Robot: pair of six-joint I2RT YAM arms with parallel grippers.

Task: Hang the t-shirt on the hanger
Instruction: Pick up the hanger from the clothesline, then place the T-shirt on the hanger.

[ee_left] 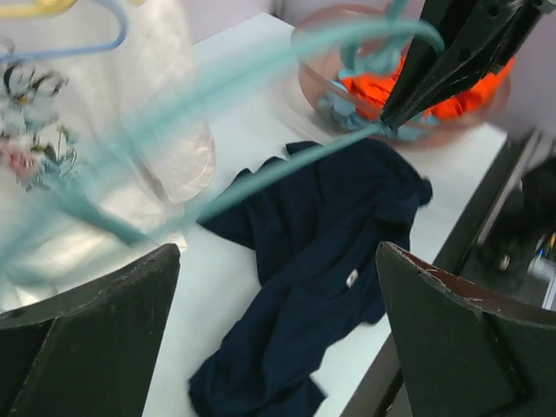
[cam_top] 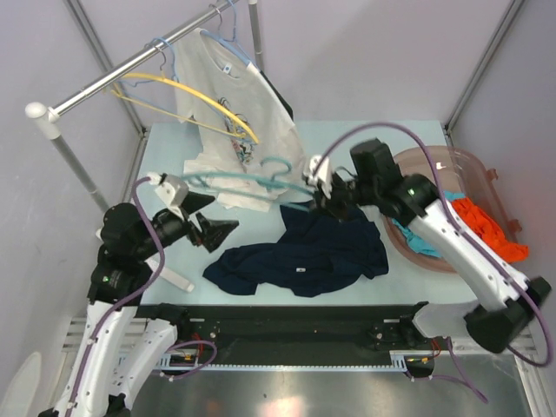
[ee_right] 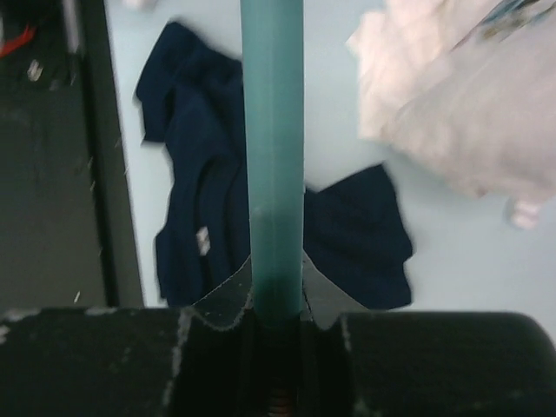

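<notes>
Gripping the teal hanger (ee_right: 272, 130) by one thin bar, my right pincer (cam_top: 320, 198) is clamped down to a narrow gap above the table, with the hanger's curved hook pointing toward the back. My left pincer (cam_top: 219, 231) stands spread to its widest with nothing between its fingers, aimed at the navy t-shirt (cam_top: 304, 252). That shirt lies crumpled on the table just in front of both pincers, its small white neck label (cam_top: 300, 270) facing up, and no part of it is on the hanger.

Crowding in behind is a white graphic t-shirt (cam_top: 230, 104) on a pale blue hanger (ee_left: 61, 50), its hem pooling on the table right under the teal hanger's far arm. A yellow hanger (cam_top: 178, 82) shares the same metal rail (cam_top: 130, 65). To my right sits a translucent pinkish basin (cam_top: 460, 156) holding an orange garment (cam_top: 486, 221) and some light blue cloth (cam_top: 413, 241).

My right arm covers the navy shirt's upper edge. From my left wrist the teal hanger is smeared with blur, so I cannot trace its outline there.

The table (cam_top: 174, 148) is pale blue-white, with plain pale walls around it.
</notes>
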